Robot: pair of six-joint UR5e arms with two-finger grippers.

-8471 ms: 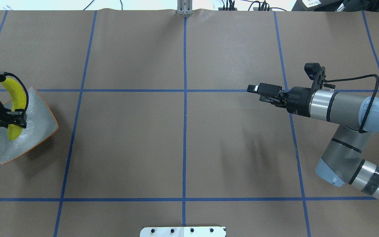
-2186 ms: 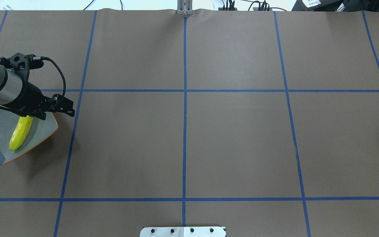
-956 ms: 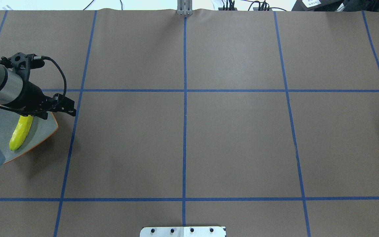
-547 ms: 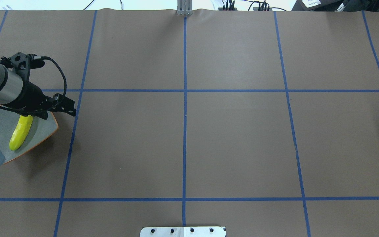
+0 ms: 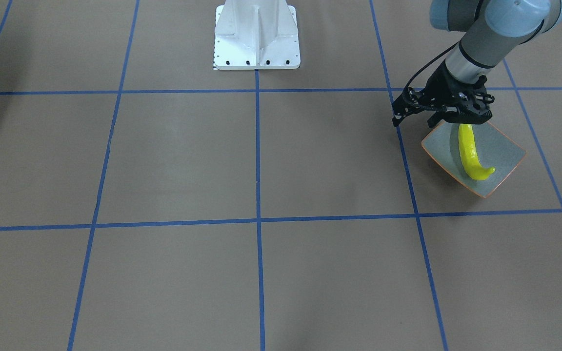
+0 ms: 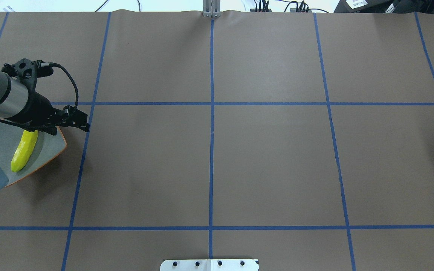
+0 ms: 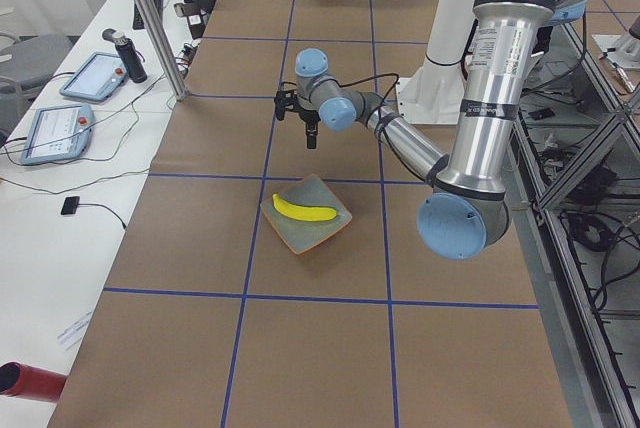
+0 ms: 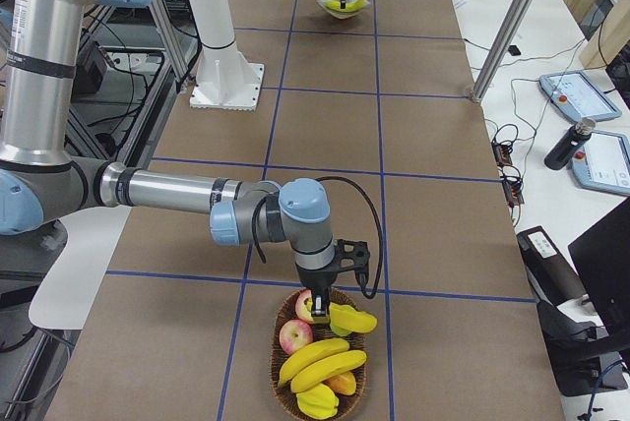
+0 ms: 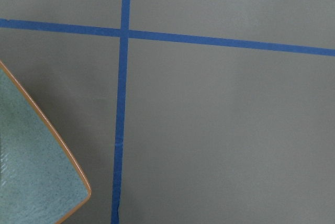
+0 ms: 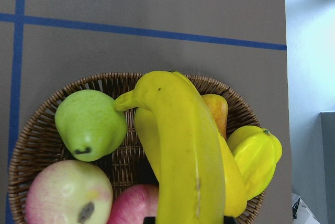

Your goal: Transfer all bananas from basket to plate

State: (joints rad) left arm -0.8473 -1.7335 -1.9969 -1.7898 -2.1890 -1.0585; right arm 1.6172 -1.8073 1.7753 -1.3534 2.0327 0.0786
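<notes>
One yellow banana (image 6: 24, 150) lies on the grey-green plate (image 6: 49, 145) at the table's left end, on the right in the front view (image 5: 469, 151). My left gripper (image 6: 70, 126) hangs open and empty above the plate's inner corner (image 9: 26, 166). At the other end, my right gripper (image 8: 320, 305) is shut on a banana (image 10: 183, 150) and holds it just above the wicker basket (image 10: 31, 135). Its fingertips barely show at the bottom edge of the right wrist view. Two more bananas (image 8: 320, 360) lie in the basket.
The basket also holds a green apple (image 10: 89, 124), a pale red apple (image 10: 68, 192) and a yellow starfruit (image 10: 256, 156). The white robot base (image 5: 256, 34) stands at the table's robot side. Blue tape lines cross the brown table.
Since the oldest frame the left gripper has let go of the banana on the plate and risen. The right arm has left the overhead view. Over the last second the left gripper drifts slightly right.
</notes>
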